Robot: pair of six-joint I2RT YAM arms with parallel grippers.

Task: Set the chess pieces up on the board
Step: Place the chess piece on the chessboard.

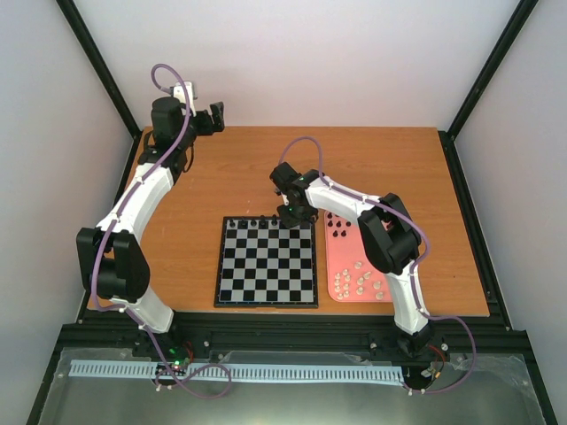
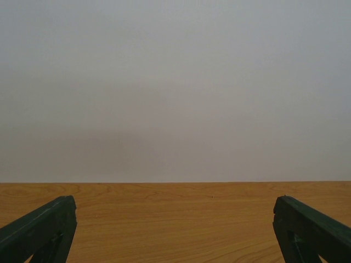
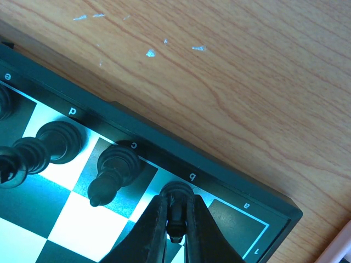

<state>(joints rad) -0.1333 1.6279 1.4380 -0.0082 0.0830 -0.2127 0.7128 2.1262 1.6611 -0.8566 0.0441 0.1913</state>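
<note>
Right wrist: right claw (image 3: 177, 204) clamped on black chess piece (image 3: 176, 222) over board (image 3: 219, 189) edge square b.

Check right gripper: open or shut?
Shut: the right wrist view shows the right gripper pinching a black chess piece between its fingers at the board b-file edge square.

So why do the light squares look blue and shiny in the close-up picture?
Right wrist view: bright light glares cyan off the flat black-and-silver checked chessboard, and the right gripper pinching a tiny black chess piece looks soft. Top view: even light, plain grey squares.
</note>
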